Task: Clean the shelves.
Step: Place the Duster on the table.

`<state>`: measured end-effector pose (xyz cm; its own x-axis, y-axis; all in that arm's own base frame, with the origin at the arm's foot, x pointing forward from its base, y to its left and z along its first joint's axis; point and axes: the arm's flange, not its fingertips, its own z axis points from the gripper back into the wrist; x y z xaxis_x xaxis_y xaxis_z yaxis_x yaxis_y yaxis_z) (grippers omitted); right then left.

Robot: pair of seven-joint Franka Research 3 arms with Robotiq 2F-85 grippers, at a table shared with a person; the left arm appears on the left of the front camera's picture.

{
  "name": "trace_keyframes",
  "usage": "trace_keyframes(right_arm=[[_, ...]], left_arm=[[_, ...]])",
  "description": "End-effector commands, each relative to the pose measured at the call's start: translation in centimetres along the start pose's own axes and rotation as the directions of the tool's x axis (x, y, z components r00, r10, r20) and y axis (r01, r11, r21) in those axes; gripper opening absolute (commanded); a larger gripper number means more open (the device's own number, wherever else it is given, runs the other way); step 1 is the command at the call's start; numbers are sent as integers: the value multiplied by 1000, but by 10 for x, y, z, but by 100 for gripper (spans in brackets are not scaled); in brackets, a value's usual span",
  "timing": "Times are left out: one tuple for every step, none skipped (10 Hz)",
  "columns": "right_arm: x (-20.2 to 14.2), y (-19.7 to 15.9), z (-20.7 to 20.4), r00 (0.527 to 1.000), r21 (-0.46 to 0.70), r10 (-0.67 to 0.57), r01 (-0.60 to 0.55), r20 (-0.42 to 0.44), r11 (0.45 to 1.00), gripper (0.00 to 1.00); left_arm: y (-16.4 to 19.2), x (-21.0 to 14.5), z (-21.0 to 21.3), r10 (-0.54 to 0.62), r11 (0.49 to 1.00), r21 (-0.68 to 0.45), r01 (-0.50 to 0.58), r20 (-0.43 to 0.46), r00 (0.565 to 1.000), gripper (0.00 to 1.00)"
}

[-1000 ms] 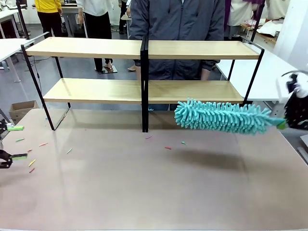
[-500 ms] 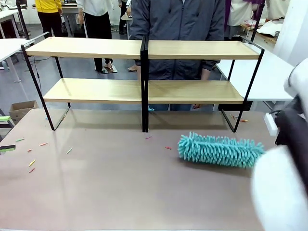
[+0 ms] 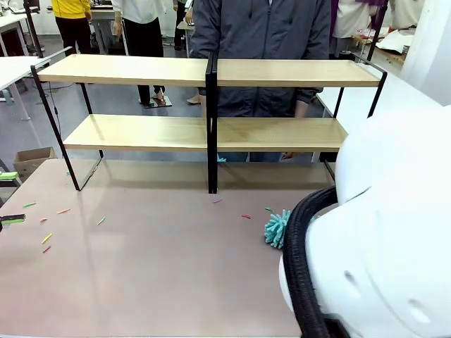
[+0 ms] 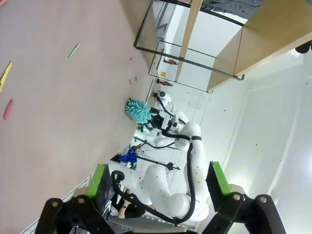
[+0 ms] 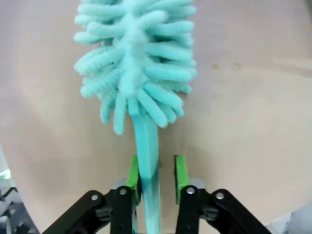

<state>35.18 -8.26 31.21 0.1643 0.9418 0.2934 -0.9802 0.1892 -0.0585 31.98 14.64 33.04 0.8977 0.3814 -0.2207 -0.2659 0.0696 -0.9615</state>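
Note:
The shelves stand across the far half of the table, four light wooden boards in two black frames, also seen in the left wrist view. A teal fluffy duster lies on the table. Its tip sticks out from behind my right arm. My right gripper is open around the duster's handle, which rests against one pad, with a gap to the other. My left gripper is open and empty at the table's left edge.
Small coloured scraps lie on the table at the left and near the middle. A person stands right behind the shelves. My right arm's white body blocks the front view's lower right. A cardboard box sits on the floor at the left.
The duster came down from the air onto the table. My right gripper's jaws opened off its handle, and the right arm swung close in front of the camera.

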Motion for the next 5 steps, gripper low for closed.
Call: trace_keyframes(right_arm=[[-7, 147, 12, 988, -91, -46, 60, 144, 994, 72], [-14, 137, 46, 958, -104, -152, 182, 245, 978, 100], [-19, 132, 75, 900, -51, -256, 292, 354, 955, 100], [-23, 128, 103, 814, 37, -381, 407, 438, 913, 100], [-25, 125, 125, 702, 175, -522, 506, 485, 844, 100]], left_arm=[[-2, -5, 0, 1, 1000, -15, -1, -5, 1000, 100], [-2, -5, 0, 1, 1000, -15, -1, -5, 1000, 100], [-2, -5, 0, 1, 1000, -15, -1, -5, 1000, 100], [-2, -5, 0, 1, 1000, -15, -1, -5, 1000, 100], [-2, -5, 0, 1, 1000, -15, -1, -5, 1000, 100]])
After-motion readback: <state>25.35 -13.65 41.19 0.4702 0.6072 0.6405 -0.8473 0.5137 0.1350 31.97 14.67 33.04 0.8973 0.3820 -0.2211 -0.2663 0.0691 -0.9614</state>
